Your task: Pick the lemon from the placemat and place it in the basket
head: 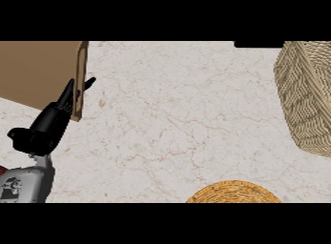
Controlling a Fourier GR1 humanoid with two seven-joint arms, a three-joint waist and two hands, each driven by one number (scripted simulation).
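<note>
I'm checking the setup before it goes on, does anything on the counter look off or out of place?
Nothing looks spilled or damaged. One oddity: no lemon shows. The woven placemat at the lower edge is bare where it shows, the basket stands at the right, and only the left hand is in view, fingers straight, by a brown box.

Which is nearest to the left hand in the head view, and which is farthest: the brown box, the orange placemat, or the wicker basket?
From the left hand, at the view's left:
1. Brown box, upper left; the straight fingers reach its edge.
2. Orange woven placemat, at the lower edge, right of centre.
3. Wicker basket, at the far right.
</note>
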